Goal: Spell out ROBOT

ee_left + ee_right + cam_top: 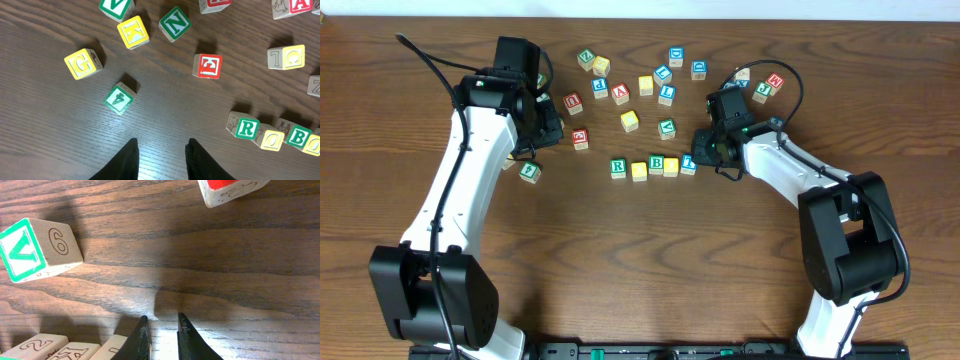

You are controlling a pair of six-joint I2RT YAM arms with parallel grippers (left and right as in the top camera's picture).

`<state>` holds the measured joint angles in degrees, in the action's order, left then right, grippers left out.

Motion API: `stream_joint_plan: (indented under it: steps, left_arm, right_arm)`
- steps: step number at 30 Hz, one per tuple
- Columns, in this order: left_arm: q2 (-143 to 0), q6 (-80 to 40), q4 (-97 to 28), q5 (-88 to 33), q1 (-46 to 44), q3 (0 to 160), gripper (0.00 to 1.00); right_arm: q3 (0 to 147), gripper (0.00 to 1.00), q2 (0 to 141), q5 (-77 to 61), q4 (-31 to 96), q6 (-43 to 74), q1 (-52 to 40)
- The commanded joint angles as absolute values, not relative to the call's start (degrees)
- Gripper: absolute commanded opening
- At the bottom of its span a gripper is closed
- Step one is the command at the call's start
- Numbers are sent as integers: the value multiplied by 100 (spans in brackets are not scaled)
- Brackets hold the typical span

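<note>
In the overhead view five cubes stand in a row at mid-table: green R (618, 167), a yellow cube (639, 171), green B (657, 163), a second yellow cube (671, 166) and a blue-framed cube (688, 164). My right gripper (698, 155) hovers just right of the blue cube. Its fingers stand slightly apart over bare wood (161, 330), and the row's pale side faces (75, 351) lie to their left. My left gripper (161, 150) is open and empty, well left of the row. The left wrist view shows R (246, 128), O (271, 140) and B (300, 136).
Loose cubes lie scattered behind the row, among them a green one (666, 128), a yellow one (630, 121) and a red one (580, 138). A green picture cube (119, 98) lies ahead of the left fingers. A green V cube (25, 250) sits near the right gripper.
</note>
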<state>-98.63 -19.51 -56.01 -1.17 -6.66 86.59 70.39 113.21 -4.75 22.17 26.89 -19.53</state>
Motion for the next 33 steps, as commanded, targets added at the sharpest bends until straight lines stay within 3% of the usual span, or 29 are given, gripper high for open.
stream_joint_plan:
  steps: [1,33]
  left_arm:
    - [-9904,-1979,-5599,-84,-674,8635,31]
    - [-9904,-1979,-5596,-84,-674,8635,31]
  right_arm:
    - [7004,14,11362,-513,2189,2604,-1999]
    - [7004,13,11362,-663,2025,2259,-2115]
